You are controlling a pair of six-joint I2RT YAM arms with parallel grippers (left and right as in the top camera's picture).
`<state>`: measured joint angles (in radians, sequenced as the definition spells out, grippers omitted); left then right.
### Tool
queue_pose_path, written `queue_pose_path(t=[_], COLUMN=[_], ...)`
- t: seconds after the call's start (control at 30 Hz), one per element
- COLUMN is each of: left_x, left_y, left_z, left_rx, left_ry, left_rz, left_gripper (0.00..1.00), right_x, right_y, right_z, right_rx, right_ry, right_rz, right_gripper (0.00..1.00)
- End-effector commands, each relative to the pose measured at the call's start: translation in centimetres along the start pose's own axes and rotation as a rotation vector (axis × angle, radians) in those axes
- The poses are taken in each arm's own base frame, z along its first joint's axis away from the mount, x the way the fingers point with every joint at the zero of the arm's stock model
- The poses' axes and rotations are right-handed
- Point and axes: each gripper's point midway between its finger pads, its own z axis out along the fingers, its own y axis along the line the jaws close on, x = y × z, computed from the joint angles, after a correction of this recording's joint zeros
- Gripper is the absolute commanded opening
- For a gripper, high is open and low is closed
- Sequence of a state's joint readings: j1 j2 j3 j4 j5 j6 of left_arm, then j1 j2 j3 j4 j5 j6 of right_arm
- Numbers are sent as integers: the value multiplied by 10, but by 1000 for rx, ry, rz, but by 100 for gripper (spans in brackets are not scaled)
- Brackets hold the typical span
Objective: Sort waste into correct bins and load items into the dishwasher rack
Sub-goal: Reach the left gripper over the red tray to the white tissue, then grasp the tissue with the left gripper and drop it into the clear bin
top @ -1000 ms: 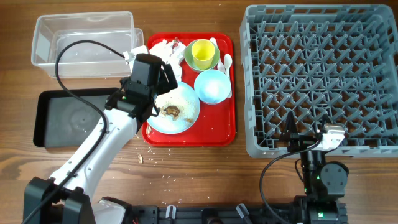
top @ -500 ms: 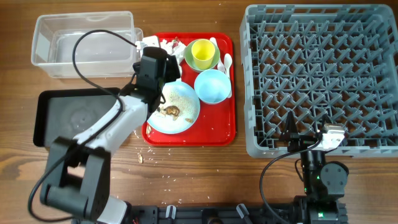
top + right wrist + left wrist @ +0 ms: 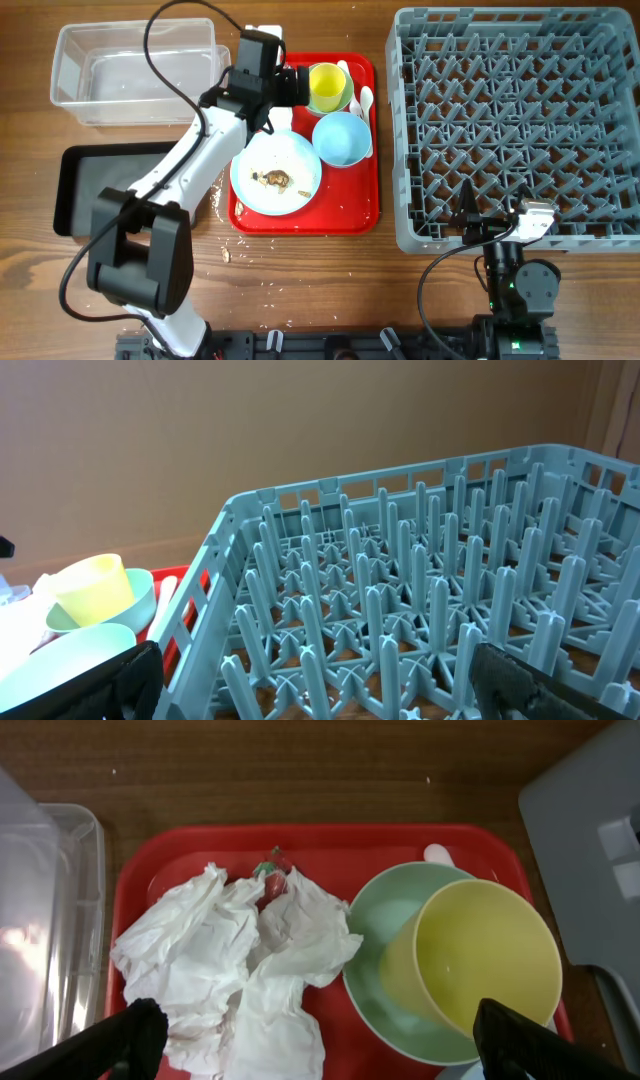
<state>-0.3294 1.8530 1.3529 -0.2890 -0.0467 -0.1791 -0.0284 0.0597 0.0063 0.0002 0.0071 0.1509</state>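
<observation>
Over the back left corner of the red serving tray (image 3: 350, 200) hangs the left gripper (image 3: 318, 1038), and its jaws are spread wide with nothing between them. Right under it, on the tray, lie the crumpled white paper napkins (image 3: 235, 960), with a small red bit with a green top (image 3: 272, 880) at their back edge. Just beside the napkins, at the tray's back middle, the yellow cup (image 3: 326, 85) sits inside the pale green bowl (image 3: 385, 930). A white plastic spoon (image 3: 366, 97) pokes out at the tray's back right. The light blue bowl (image 3: 341, 138) sits on the tray's right side, and the light blue plate (image 3: 255, 160) fills the front left, just beside that bowl. Brown food scraps (image 3: 275, 180) and pale crumbs (image 3: 290, 150) lie on the plate. Left of the tray, on the tabletop (image 3: 330, 290), are the clear tub (image 3: 135, 75) at the back and the black tray (image 3: 100, 190) in front of it. Right of the red tray stands the big grey dishwasher rack (image 3: 515, 125). The right gripper (image 3: 315, 680) sits low at the rack's front edge, well apart from the red tray, and its jaws are spread wide too, holding nothing.
</observation>
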Motion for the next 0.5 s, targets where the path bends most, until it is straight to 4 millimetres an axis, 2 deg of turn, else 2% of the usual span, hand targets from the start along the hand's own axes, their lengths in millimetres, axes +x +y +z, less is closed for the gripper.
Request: queue_pose_path(t=[0.0, 0.07, 0.13, 0.23, 0.3, 0.47], left_x=[23, 31, 37, 46, 61, 79], left_y=[6, 10, 17, 36, 33, 30], left_z=[29, 45, 54, 59, 68, 79], left_rx=[-2, -8, -25, -54, -25, -1], left_ry=[64, 73, 85, 121, 168, 215], left_rz=[23, 19, 8, -24, -26, -27], left_gripper=[100, 97, 84, 74, 77, 75], right_x=[-2, -2, -2, -2, -2, -2], right_y=[1, 1, 1, 1, 1, 1], right_z=[0, 0, 0, 0, 0, 0], right_rx=[-6, -6, -6, -6, -6, -6], right_ry=[-7, -7, -7, -7, -7, -7], right_rz=[-17, -17, -17, -17, -17, -17], right_gripper=[100, 100, 100, 100, 100, 100])
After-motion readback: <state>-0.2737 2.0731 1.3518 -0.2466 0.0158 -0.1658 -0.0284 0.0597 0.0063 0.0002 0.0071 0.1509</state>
